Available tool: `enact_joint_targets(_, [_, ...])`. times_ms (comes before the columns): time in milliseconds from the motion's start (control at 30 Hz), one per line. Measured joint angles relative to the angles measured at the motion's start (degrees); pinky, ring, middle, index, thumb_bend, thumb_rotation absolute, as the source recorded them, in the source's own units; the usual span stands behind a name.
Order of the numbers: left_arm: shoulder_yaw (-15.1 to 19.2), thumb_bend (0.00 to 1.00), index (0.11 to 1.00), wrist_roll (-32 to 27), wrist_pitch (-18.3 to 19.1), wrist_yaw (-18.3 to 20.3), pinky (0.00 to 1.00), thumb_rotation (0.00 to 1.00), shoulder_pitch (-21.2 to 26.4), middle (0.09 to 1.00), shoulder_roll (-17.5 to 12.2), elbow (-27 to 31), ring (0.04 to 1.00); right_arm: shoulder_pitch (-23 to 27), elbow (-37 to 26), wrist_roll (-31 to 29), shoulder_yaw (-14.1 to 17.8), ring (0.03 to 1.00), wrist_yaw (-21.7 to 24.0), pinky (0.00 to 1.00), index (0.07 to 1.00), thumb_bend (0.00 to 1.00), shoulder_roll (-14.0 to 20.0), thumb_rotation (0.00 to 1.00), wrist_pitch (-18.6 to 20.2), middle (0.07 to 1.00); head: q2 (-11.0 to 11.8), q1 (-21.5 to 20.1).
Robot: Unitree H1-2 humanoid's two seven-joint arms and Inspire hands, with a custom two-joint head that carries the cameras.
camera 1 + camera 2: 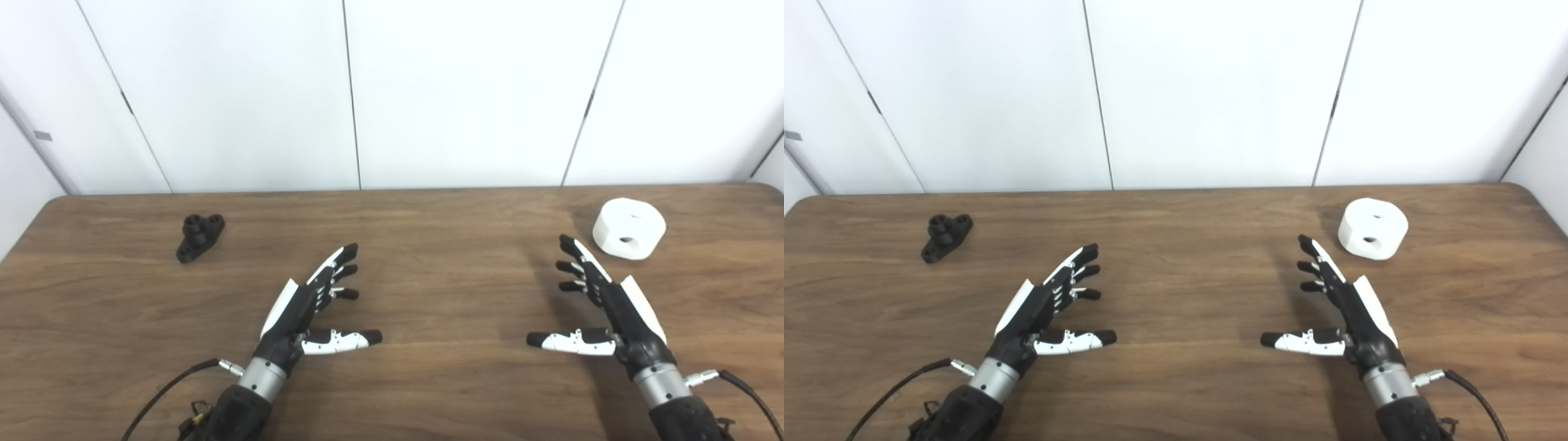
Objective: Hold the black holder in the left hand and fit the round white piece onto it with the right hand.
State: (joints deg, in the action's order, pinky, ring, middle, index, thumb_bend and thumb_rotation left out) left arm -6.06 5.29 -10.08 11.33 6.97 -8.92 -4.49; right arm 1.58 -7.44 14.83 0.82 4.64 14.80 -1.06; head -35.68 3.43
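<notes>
Both empty, fingers spread: left robot hand and right robot hand hover over the wooden surface, palms inward. Black holder lies far left, well apart from the left one. Round white piece sits far right, near the right fingertips, not touching.

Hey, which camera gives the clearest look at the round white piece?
The left eye view: the round white piece sits slightly larger there, both holes visible. The right eye view shows the same piece whole, nearer the picture's middle, a bit smaller.
</notes>
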Motion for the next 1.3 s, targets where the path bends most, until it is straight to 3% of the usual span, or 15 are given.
enact_joint_targets(300, [0.11,0.82,0.955,0.10,-0.38,-0.27,0.76,0.07,0.37,0.959,0.03,-0.70,0.914,0.07,0.16,0.04,-0.03,0.868,-0.03,0.75,0.951,0.92,0.14,0.18,-0.41,0.943,0.52,0.78])
enact_joint_targets(333, [0.11,0.82,0.956,0.18,-0.39,-0.29,0.76,0.08,0.39,0.959,0.06,-0.72,0.912,0.08,0.22,0.03,-0.02,0.865,-0.03,0.74,0.951,0.92,0.14,0.18,-0.46,0.942,1.14,3.66])
enact_joint_targets(367, [0.09,0.82,0.956,0.29,-0.42,-0.33,0.76,0.08,0.41,0.959,0.10,-0.75,0.912,0.08,0.29,0.02,-0.01,0.865,-0.03,0.74,0.951,0.92,0.15,0.18,-0.48,0.943,1.14,3.69])
enact_joint_targets(467, [0.02,0.82,0.946,0.90,-0.76,-0.56,0.76,0.08,0.57,0.949,0.45,-1.00,0.899,0.11,1.10,-0.23,0.20,0.862,-0.03,0.72,0.955,0.91,0.26,0.20,-1.53,0.942,3.59,11.66])
enact_joint_targets(600, [-0.21,0.82,0.943,2.25,-1.78,-1.75,0.74,0.09,1.59,0.942,1.35,-2.45,0.878,0.17,3.87,-1.74,0.65,0.878,0.16,0.79,0.965,0.90,1.73,0.21,-3.79,0.958,4.65,14.58])
enact_joint_targets(700, [-0.67,0.82,0.943,2.64,-1.93,-1.96,0.71,0.08,2.59,0.932,1.78,-3.59,0.858,0.02,2.33,-2.95,1.50,0.914,0.66,0.85,0.985,0.86,1.91,0.14,-0.82,0.984,5.36,15.55])
enact_joint_targets(767, [-0.82,0.81,0.942,3.20,-1.92,-2.16,0.71,0.07,2.78,0.933,2.02,-3.70,0.859,-0.11,1.50,-3.24,1.48,0.902,0.89,0.83,0.986,0.87,1.92,0.16,-0.20,0.969,5.62,15.99])
enact_joint_targets(1033, [0.31,0.78,0.929,3.69,-1.92,-4.08,0.74,0.03,2.82,0.935,3.32,-3.66,0.880,-0.09,2.73,-3.13,1.52,0.886,0.84,0.84,0.974,0.88,1.91,0.14,-1.50,0.945,6.68,17.75])
enact_joint_targets(1300, [1.45,0.76,0.892,3.71,-1.90,-5.21,0.68,0.00,2.71,0.875,3.84,-3.36,0.809,-0.09,3.74,-3.46,1.84,0.874,0.81,0.80,0.970,0.89,2.15,0.22,-2.47,0.946,7.90,18.89])
